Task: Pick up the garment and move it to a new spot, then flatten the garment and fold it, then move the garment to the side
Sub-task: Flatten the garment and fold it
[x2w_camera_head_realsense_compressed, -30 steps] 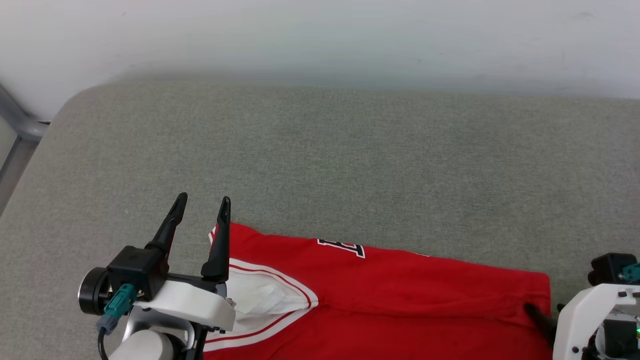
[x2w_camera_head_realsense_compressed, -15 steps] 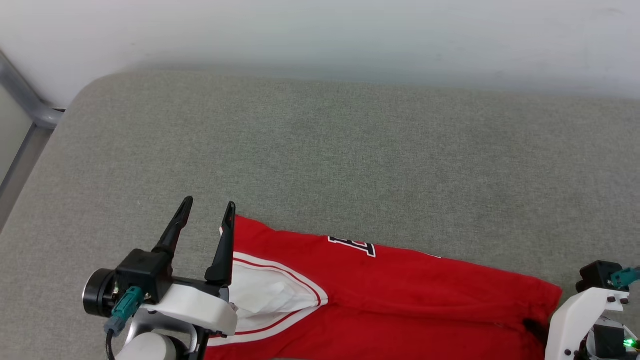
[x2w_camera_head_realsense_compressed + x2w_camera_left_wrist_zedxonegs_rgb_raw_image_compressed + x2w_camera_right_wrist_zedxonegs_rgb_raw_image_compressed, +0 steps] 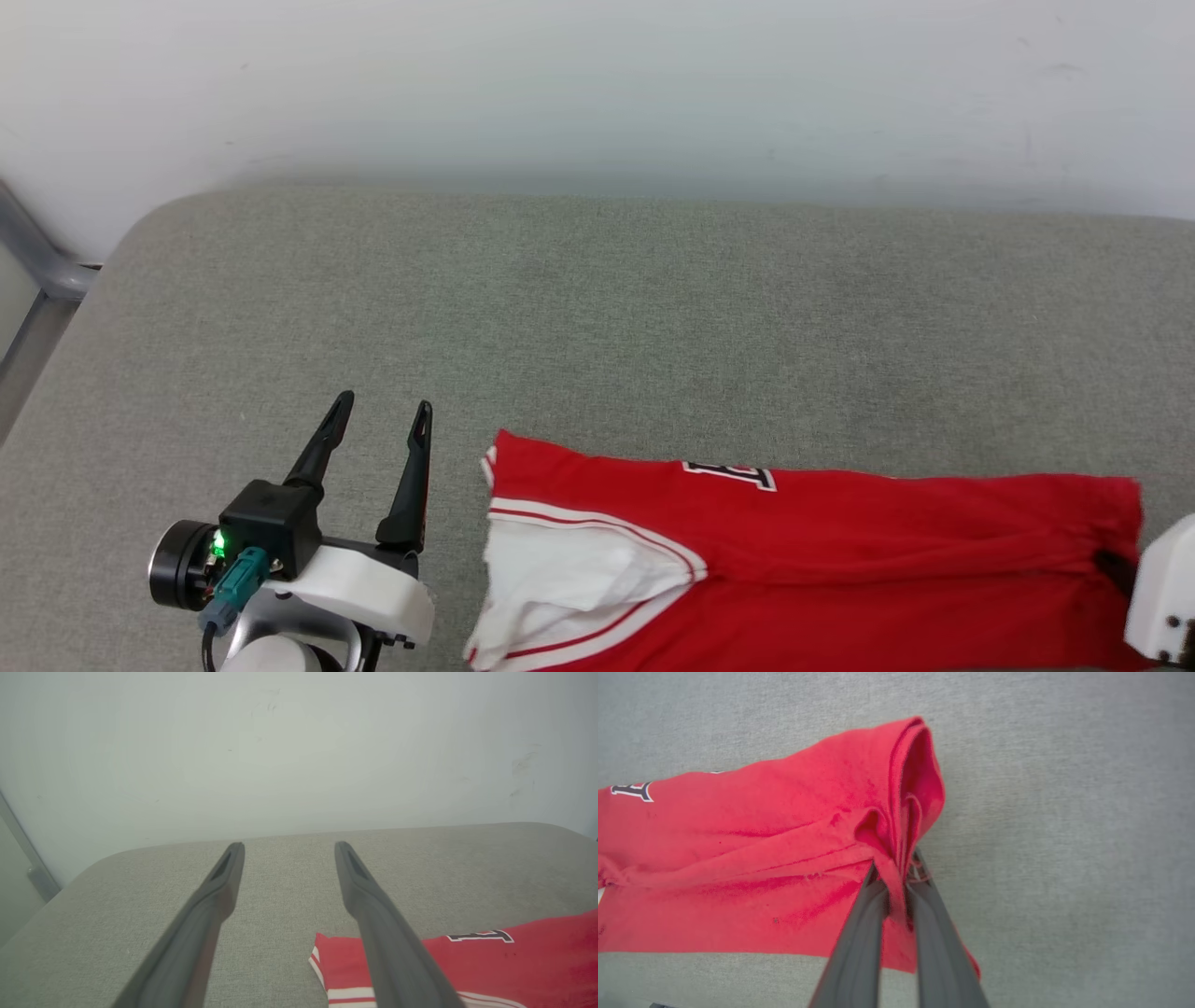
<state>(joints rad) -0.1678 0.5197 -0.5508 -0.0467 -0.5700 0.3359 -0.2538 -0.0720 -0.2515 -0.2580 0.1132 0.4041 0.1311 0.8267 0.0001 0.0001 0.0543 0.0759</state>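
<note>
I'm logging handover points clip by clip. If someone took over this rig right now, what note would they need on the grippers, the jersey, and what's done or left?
Grippers: the left gripper is open and holds nothing, over the grey cushion, apart from the garment.
The right gripper is shut on a pinch of red fabric at the garment's far-right end.
Garment: folded into a long band lying on the cushion, with the white sleeve at its left end and a bit of lettering showing.
Done: the folding, it seems.
Left: probably take it to the side and release.
</note>
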